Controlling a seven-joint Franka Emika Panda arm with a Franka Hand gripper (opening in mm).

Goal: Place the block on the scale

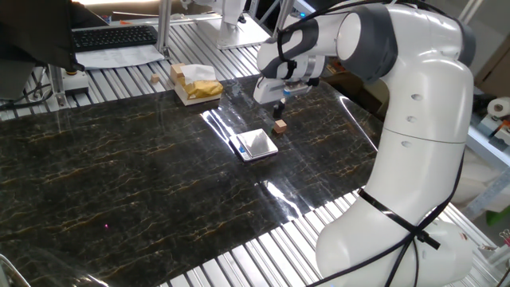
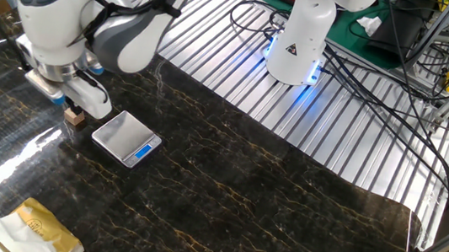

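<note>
The block (image 1: pixel 280 125) is a tiny tan-brown cube on the dark marble tabletop, just right of the scale (image 1: pixel 256 145), a small flat square with a shiny plate and a blue mark. My gripper (image 1: pixel 279 108) hangs just above the block, fingers pointing down, and looks open and empty. In the other fixed view the gripper (image 2: pixel 72 107) is directly over the block (image 2: pixel 77 117), which sits left of the scale (image 2: pixel 126 139). The arm's hand hides most of the fingers.
A pale-yellow boxy stack (image 1: pixel 195 83) stands at the back edge of the marble sheet, also shown in the other fixed view (image 2: pixel 37 227). Another small wooden cube (image 1: pixel 153 78) lies on the ribbed metal table beyond it. A keyboard (image 1: pixel 115 36) is at the back left.
</note>
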